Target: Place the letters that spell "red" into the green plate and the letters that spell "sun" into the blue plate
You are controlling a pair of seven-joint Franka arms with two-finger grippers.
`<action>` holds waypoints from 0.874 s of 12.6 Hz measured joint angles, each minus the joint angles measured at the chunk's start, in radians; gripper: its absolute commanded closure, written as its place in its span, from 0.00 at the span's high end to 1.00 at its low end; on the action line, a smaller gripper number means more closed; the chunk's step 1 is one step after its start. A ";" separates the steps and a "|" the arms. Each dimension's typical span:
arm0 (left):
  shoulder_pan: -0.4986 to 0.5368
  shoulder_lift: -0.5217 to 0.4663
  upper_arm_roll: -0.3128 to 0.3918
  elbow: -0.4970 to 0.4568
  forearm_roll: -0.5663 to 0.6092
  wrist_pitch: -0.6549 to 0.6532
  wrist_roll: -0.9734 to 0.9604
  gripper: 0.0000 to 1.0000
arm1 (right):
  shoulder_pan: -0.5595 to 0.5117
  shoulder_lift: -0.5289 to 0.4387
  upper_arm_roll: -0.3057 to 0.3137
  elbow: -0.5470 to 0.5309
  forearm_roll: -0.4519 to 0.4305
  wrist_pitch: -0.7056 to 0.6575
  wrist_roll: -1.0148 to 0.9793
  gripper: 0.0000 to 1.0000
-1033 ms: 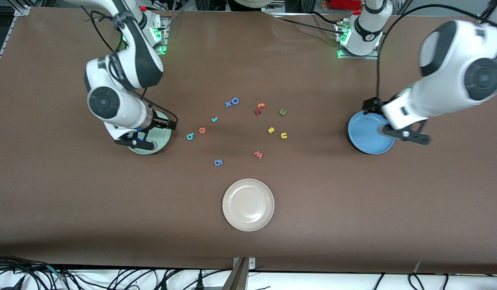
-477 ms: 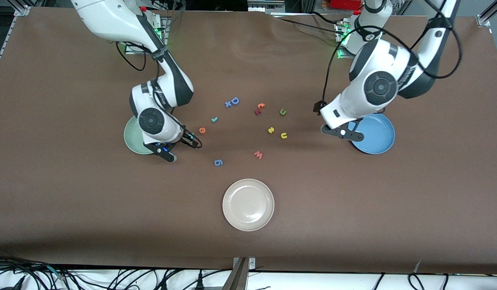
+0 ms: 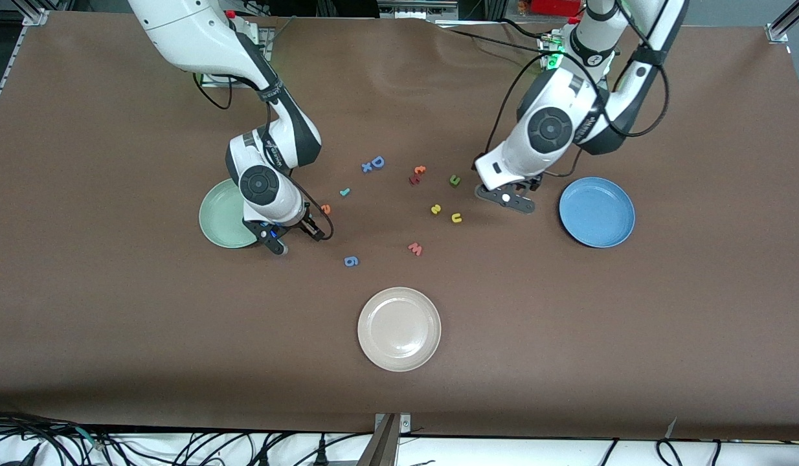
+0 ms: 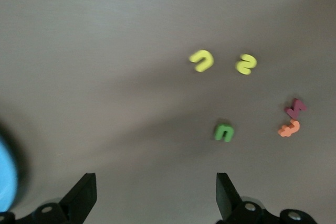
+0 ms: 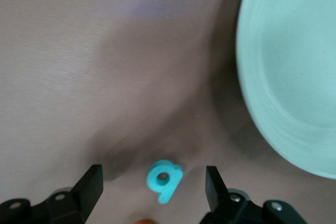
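Teal "9" (image 5: 164, 180) lies between the right tool's (image 5: 152, 182) parted fingers; left tool (image 4: 155, 192) gapes near the olive-green "n" (image 4: 224, 132).

A cream-white plate (image 3: 399, 329) is set on the brown table (image 3: 114, 310), nearest the front camera. A blue "g" (image 3: 351, 261) and a pink "w" (image 3: 416, 248) are laid farther back, then an orange-and-dark-red pair (image 3: 417, 175) and a blue "D" (image 3: 376, 162).
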 measured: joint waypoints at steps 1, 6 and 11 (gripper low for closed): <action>-0.025 0.016 -0.001 -0.020 0.000 0.054 0.000 1.00 | 0.000 -0.001 0.000 -0.014 0.000 0.014 0.001 0.76; -0.097 0.087 -0.003 -0.057 0.102 0.178 0.009 1.00 | 0.001 -0.014 0.001 -0.024 0.000 0.020 0.002 0.66; -0.149 0.121 -0.008 -0.078 0.135 0.251 0.010 0.99 | 0.002 -0.016 0.004 -0.027 0.000 0.020 0.004 0.38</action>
